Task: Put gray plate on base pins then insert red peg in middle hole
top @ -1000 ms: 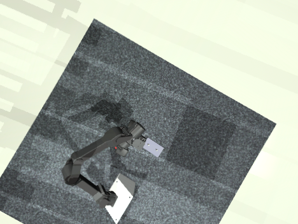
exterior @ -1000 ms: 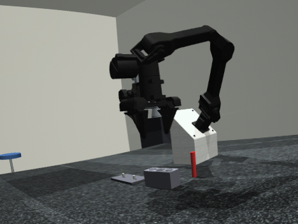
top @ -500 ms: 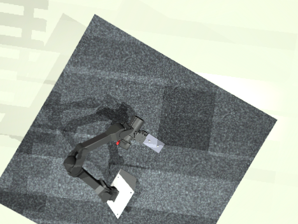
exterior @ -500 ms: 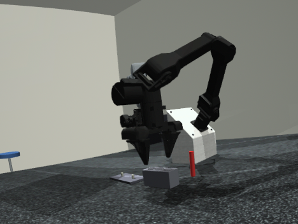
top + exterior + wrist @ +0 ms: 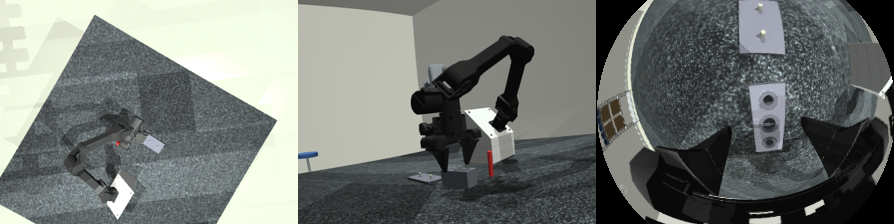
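Observation:
The gray plate (image 5: 458,179) (image 5: 768,104), a thick block with three holes in a row, lies on the floor. The thin base (image 5: 154,144) (image 5: 425,178) (image 5: 761,27) with its two pins lies just beyond it, apart from it. My gripper (image 5: 456,163) (image 5: 766,124) (image 5: 141,137) is open and empty. It points down over the plate, with one fingertip on each side of it, close to its top face. In the top view the gripper hides the plate. The red peg (image 5: 490,163) (image 5: 118,144) stands upright on the floor beside the plate, on the arm's side.
The arm's white mount block (image 5: 502,140) (image 5: 122,191) stands behind the peg. A blue stool (image 5: 307,154) is far off by the left wall. The floor is dark speckled carpet (image 5: 191,178).

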You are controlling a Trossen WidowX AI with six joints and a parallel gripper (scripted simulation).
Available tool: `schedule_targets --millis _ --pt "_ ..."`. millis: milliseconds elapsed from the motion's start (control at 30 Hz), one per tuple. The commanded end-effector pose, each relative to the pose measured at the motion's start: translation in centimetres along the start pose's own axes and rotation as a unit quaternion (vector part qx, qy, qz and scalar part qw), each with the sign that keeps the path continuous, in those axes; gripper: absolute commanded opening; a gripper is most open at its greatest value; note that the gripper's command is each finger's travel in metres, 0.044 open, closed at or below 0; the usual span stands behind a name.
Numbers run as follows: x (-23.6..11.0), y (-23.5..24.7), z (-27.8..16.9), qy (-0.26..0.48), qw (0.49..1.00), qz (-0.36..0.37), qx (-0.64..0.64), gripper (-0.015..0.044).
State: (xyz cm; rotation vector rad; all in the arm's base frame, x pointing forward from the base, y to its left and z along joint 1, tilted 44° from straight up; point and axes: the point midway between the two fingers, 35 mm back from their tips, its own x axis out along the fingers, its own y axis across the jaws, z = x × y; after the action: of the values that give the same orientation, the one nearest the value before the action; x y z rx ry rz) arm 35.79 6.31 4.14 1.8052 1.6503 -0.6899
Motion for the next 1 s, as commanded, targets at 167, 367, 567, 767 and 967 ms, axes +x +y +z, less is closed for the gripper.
schedule_targets --millis 167,367,567,767,967 --pt "1.7 -0.1 -0.1 0.002 1.0 -0.003 0.003 0.044" --pt "2.6 -0.2 -0.1 0.002 1.0 -0.003 0.003 0.044" --pt "3.6 -0.2 -0.1 0.003 1.0 -0.003 0.004 0.044" --pt "4.5 -0.3 -0.2 0.003 1.0 -0.003 0.004 0.044" --pt "4.6 -0.4 -0.2 0.003 1.0 -0.003 0.004 0.0335"
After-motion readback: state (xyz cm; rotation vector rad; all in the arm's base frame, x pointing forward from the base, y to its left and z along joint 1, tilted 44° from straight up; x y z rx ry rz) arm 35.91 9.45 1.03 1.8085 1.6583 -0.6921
